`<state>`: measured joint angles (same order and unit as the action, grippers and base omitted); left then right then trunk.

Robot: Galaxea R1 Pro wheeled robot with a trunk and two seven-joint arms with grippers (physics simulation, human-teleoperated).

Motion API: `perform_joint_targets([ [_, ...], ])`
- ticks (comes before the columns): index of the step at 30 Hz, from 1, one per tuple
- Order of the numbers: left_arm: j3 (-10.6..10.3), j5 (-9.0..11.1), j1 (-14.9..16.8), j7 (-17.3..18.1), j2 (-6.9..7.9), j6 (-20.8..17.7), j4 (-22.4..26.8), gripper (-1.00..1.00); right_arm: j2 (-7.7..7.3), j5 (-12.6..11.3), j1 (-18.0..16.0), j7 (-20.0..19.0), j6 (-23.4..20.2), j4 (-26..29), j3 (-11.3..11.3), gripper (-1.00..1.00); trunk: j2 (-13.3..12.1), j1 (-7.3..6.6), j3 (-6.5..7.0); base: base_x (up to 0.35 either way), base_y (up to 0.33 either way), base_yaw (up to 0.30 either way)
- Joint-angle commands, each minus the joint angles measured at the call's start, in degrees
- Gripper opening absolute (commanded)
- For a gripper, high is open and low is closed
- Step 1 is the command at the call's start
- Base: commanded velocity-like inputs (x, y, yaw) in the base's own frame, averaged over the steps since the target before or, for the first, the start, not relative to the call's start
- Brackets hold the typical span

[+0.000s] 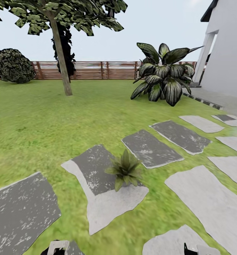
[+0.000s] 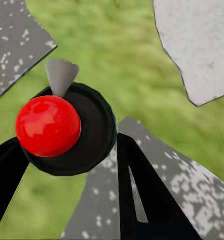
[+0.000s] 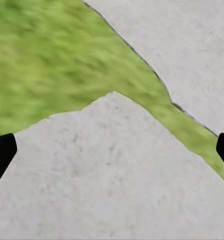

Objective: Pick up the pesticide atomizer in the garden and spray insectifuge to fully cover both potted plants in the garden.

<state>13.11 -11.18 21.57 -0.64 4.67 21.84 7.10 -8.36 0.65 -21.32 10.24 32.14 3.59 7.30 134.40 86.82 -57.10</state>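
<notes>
Pesticide atomizer (image 2: 66, 130) pinched between left gripper (image 2: 66, 165) fingers; right gripper (image 3: 112, 150) spread wide over stepping stone (image 3: 106, 180); potted plant (image 1: 125, 169) on stone edge.

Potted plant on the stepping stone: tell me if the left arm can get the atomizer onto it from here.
Probably yes. The left gripper holds the atomizer, and only grass and bare stepping stone lie before the potted plant.

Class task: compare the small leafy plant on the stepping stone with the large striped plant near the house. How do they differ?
The potted plant is a low, small rosette of plain green, narrow, pointed leaves; the striped plant is far larger and taller, with broad dark leaves streaked pale. The potted plant stands on a grey stepping stone; the striped plant stands at the lawn's edge. Both fan their leaves outward from a centre.
</notes>
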Motion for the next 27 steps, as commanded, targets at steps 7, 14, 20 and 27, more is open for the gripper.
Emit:
perform_joint_targets([
  [7,0.4,-0.8,0.0,-0.1,-0.27,0.3,0.0,-1.00,-0.21,0.0,0.0,-0.1,0.8,-1.1,0.3,1.00,0.0,0.02,0.03,0.329,-0.022,-0.129],
  [14,0.7,-0.6,-1.2,0.3,0.19,0.3,0.8,-1.00,-0.16,-0.1,0.1,0.0,1.0,-1.2,0.3,1.00,0.0,0.02,0.23,0.302,-0.125,-0.259],
  [20,0.1,-1.2,-1.3,0.4,0.04,0.1,1.1,-1.00,0.26,0.2,0.1,-0.3,0.9,-1.1,0.2,1.00,0.0,0.02,0.27,0.133,-0.061,-0.045],
  [27,-4.3,-11.2,-0.2,7.4,1.65,-0.4,1.5,-1.00,0.35,7.6,0.0,-0.7,0.8,2.9,-6.1,1.00,0.0,0.02,0.27,0.003,-0.001,-0.001],
])
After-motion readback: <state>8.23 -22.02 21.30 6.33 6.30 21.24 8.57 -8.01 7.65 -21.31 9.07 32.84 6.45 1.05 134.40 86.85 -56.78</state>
